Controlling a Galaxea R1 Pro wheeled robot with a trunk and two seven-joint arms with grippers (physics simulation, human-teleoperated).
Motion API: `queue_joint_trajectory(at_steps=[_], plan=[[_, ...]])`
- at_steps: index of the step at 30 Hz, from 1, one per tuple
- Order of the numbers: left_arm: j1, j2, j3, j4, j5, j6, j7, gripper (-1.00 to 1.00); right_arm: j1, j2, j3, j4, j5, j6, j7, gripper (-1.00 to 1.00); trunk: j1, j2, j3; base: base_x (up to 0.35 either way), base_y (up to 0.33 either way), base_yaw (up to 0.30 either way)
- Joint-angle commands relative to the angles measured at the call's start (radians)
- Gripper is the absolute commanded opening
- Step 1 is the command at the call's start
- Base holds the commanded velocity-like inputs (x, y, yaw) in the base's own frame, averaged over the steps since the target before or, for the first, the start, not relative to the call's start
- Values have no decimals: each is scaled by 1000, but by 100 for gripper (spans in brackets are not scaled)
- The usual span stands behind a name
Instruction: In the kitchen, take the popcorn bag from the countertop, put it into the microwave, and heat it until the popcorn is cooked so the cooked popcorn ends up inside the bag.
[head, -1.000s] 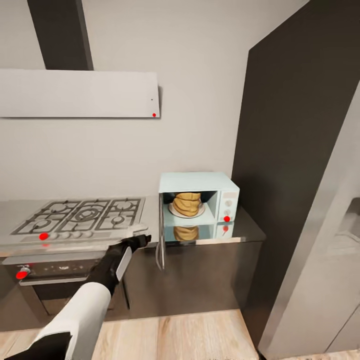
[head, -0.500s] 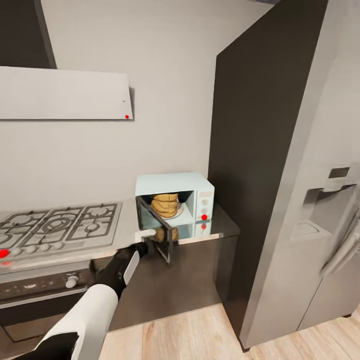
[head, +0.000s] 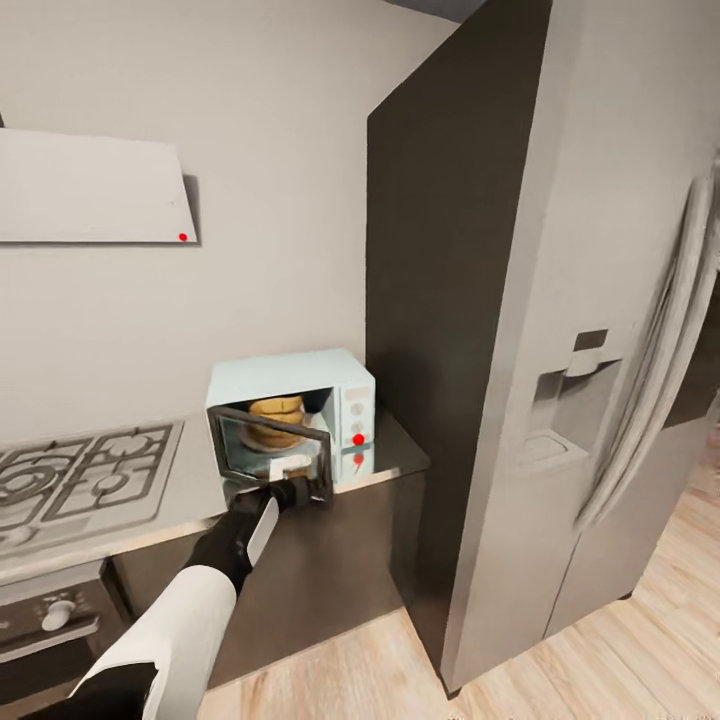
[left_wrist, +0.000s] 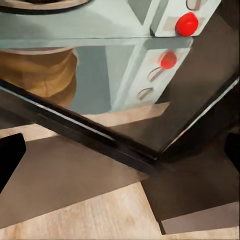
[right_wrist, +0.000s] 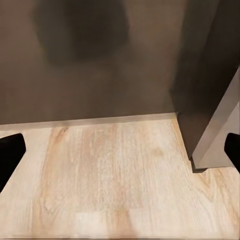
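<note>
Left gripper (head: 297, 492) presses our spread fingers against the microwave door (head: 270, 455), half swung. We push steadily at its free edge until it latches over the popcorn bag (head: 276, 421) inside the microwave (head: 290, 420) on the worktop (head: 395, 455).

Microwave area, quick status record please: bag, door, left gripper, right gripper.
popcorn bag: inside the microwave, seen through the glass
door: partly closed, angled across the opening
left gripper: at the door's lower edge, fingers spread
right gripper: open, over wood floor
countertop: carries the microwave
</note>
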Motion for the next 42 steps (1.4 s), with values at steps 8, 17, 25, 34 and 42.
queue_joint_trajectory(at_steps=[8,17,25,34,42], plan=[[-3,-1,11,-31,6,7,0,100,-4,6,82,2,-9,-6,-2,100,1,-2,-1,250,-4,-36],[0,-1,12,-46,6,7,-2,100,-5,11,88,24,-9,-6,-2,100,1,-2,-1,73,34,0],[0,-1,12,-46,6,7,-2,100,-5,19,88,27,-9,-6,-2,100,1,-2,-1,0,0,0],[0,-1,12,-46,6,7,-2,100,-5,19,89,27,-9,-6,-1,100,1,-2,-1,147,0,0],[2,-1,15,-46,6,7,-3,100,-6,20,90,28,-11,-2,6,100,1,-2,-1,182,0,0]])
